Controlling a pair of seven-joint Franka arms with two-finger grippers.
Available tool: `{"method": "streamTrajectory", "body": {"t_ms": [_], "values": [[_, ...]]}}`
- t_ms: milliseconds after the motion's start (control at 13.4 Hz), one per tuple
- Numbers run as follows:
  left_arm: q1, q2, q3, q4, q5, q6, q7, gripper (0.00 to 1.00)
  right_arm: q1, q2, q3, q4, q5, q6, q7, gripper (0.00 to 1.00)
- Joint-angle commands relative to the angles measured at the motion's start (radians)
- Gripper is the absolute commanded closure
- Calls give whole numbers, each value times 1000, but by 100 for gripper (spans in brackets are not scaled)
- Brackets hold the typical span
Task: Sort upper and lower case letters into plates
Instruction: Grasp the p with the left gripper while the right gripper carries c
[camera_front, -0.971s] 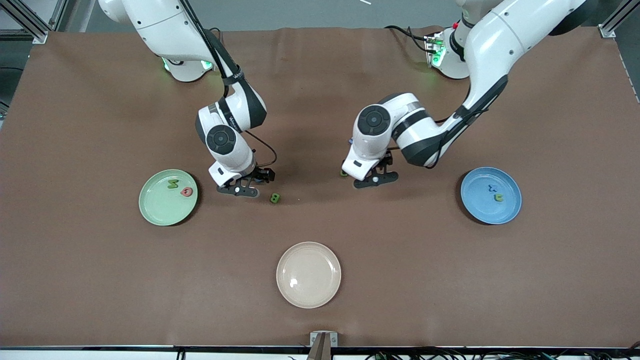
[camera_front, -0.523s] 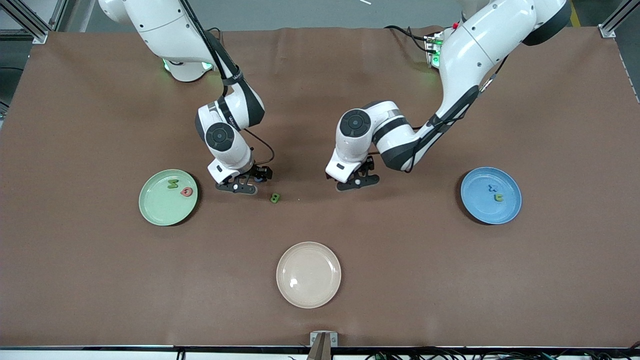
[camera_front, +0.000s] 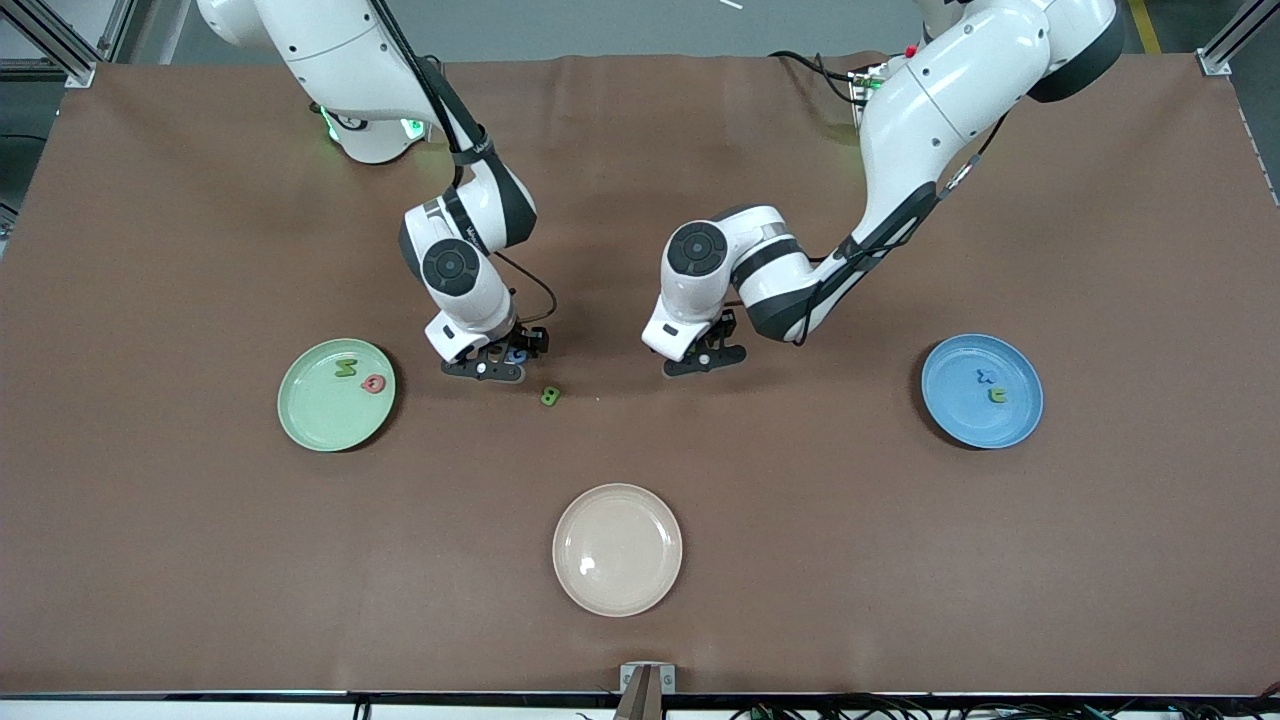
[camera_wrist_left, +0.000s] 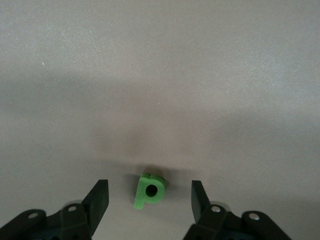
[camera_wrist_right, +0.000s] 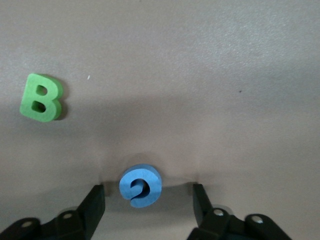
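While both arms are low over the tabletop (camera_front: 900, 560), each one has a small letter between its fingers. The left pincer (camera_wrist_left: 150, 200) is spread, and the green p (camera_wrist_left: 149, 190) lies flat between its two fingers, touching neither. The right pincer (camera_wrist_right: 147, 200) is spread too, with the blue G (camera_wrist_right: 140, 186) lying between its fingers, and there is a gap on each side. The green B (camera_wrist_right: 42, 97) lies on the tabletop a little way off from the right pincer.

The pale green plate (camera_front: 312, 418) lies toward the right arm's end and holds two letters. The blue plate (camera_front: 965, 415) lies toward the left arm's end and holds two as well. The cream plate (camera_front: 617, 549) is bare.

To do this step well, I think each pincer should stay centered on its letter, squeeze gently from both sides at once, and only then lift. If one finger touches first, the little letter may slide or tip away.
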Motion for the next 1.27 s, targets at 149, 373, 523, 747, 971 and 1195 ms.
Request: {"method": "streamTrajectory", "body": {"t_ms": [149, 373, 523, 747, 971, 1195], "values": [[-13, 10, 6, 15, -16, 30, -2, 45, 9, -33, -5, -28, 2, 12, 7, 53], [-16, 20, 6, 15, -15, 33, -2, 48, 7, -33, -5, -26, 2, 12, 7, 62], [-16, 21, 6, 12, -13, 33, -2, 48, 3, -30, -5, -22, 2, 14, 7, 67], [-16, 21, 6, 4, -10, 33, -2, 50, -5, -28, -5, -16, 4, 21, 8, 97], [-16, 20, 6, -4, -9, 33, -2, 53, -40, -39, -6, 21, 7, -18, -5, 100], [-16, 21, 6, -7, -9, 33, -2, 55, -118, -82, -8, 81, 7, -191, -95, 100]]}}
